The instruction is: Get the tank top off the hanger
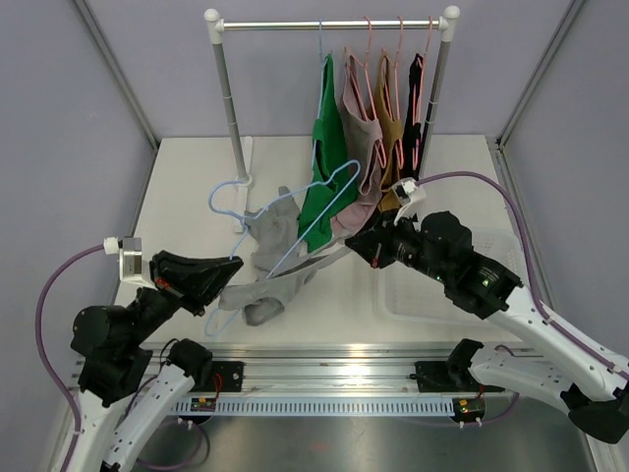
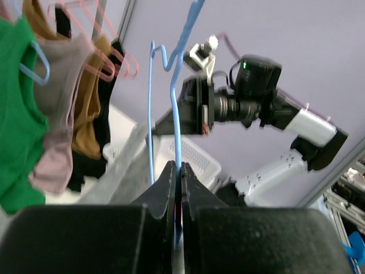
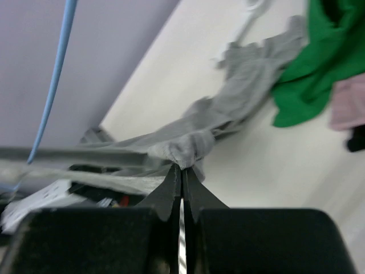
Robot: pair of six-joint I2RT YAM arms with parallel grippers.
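**A:** Any containers?

**B:** One: a clear plastic bin (image 1: 411,297) with rounded corners, under the right arm and back from the tips of the right pincer (image 3: 181,170). I cannot tell what is in it.

**A:** Materials?

**B:** The tank top (image 1: 267,244) is soft grey knit, limp and crumpled. The hanger (image 2: 175,123) is thin light-blue wire bent into a hook and a triangle. Beyond both pincers a metal rail (image 1: 329,24) carries a green top (image 1: 324,162) on a light-blue hanger, and a mauve top (image 1: 359,147), a mustard top (image 1: 386,128) and a black top (image 1: 413,133) on pink hangers (image 1: 369,44).

**A:** The left pincer (image 2: 180,171)?

**B:** Clamped on the hanger's wire, which rises straight out of its black jaws.

**A:** The right one?

**B:** Closed too, pinching a bunched fold of the grey fabric at its tips.

**A:** So where is the tank top?

**B:** Between the two pincers. A band of it stretches from the right pincer's tips toward the left pincer. The rest lies heaped on the white table (image 1: 192,182), with the hanger's wire across it.
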